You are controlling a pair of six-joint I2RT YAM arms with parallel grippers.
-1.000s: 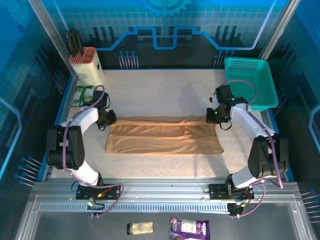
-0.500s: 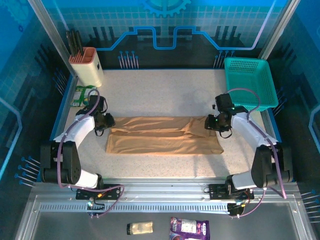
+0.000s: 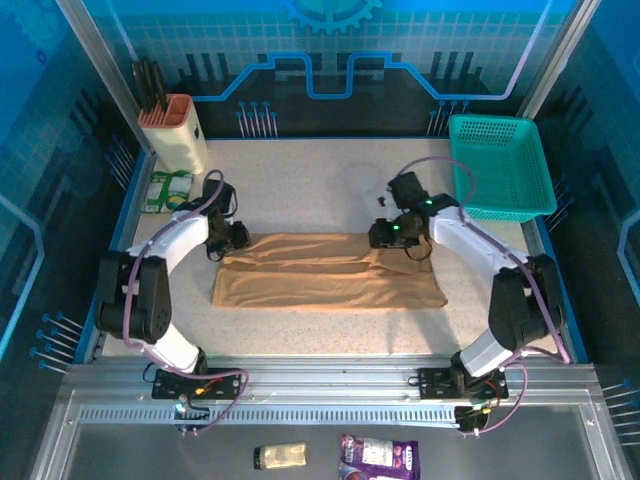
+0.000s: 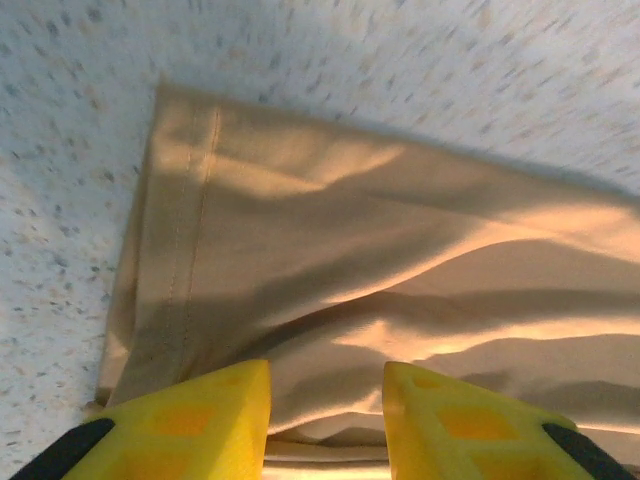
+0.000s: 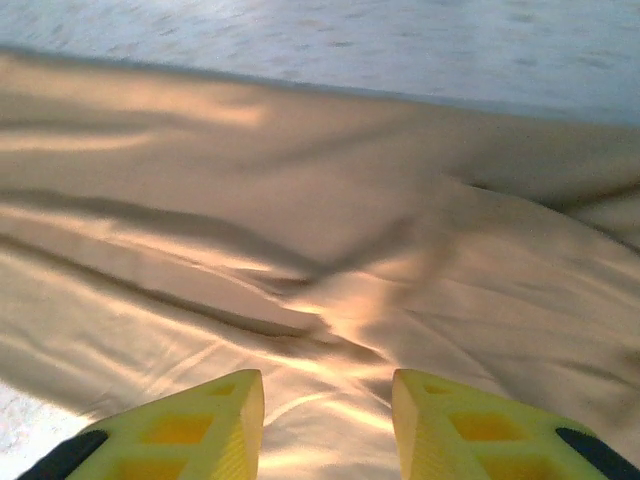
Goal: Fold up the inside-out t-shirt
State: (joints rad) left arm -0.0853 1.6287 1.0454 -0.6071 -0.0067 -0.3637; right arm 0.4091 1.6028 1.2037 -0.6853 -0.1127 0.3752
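top external has the inside-out t-shirt (image 3: 330,270) lying flat across the middle of the table (image 3: 330,175) as a long tan band, doubled lengthwise by the look of the layered edges. our left gripper (image 3: 232,240) hangs over its far left corner, and the right gripper (image 3: 388,234) is over the far edge a bit right of centre. on both wrist cams the yellow fingers stand apart with just cloth underneath, so both are spread and holding nothing.

handling-wise we'd call this light, thin, floppy knit. it lies in soft wrinkles and won't keep a shape, and the layers will probably slide over each other if we only catch the top one. nothing fragile about it. best bet imo is pinching at the ends, e.g. by the stitched hem (image 4: 185,230) on the left where the fabric's thicker. we'd take all layers at once and carry one end over the other, keeping it low so it doesn't sag.
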